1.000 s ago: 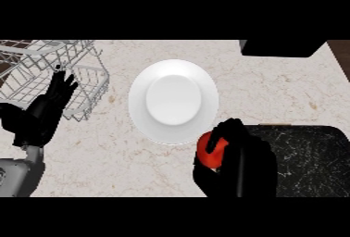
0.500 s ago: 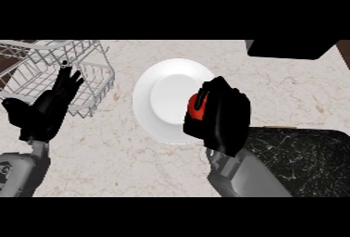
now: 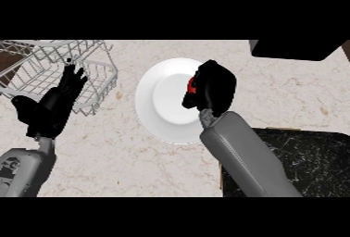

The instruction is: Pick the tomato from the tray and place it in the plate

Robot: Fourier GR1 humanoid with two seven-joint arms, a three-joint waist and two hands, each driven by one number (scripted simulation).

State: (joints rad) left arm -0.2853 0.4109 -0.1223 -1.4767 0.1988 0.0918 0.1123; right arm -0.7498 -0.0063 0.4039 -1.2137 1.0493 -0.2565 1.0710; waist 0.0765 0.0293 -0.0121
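Hovering over plate, right hand clutching tomato (rim showing left)

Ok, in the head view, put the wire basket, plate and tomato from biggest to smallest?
1. Wire basket and white plate: alike, basket cut off, unsure.
2. Tomato: smallest, mostly hidden by right hand.

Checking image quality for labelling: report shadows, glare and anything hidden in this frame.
Head view: soft even light, no glare on the plate; the right hand covers most of the tomato, only a red sliver shows.
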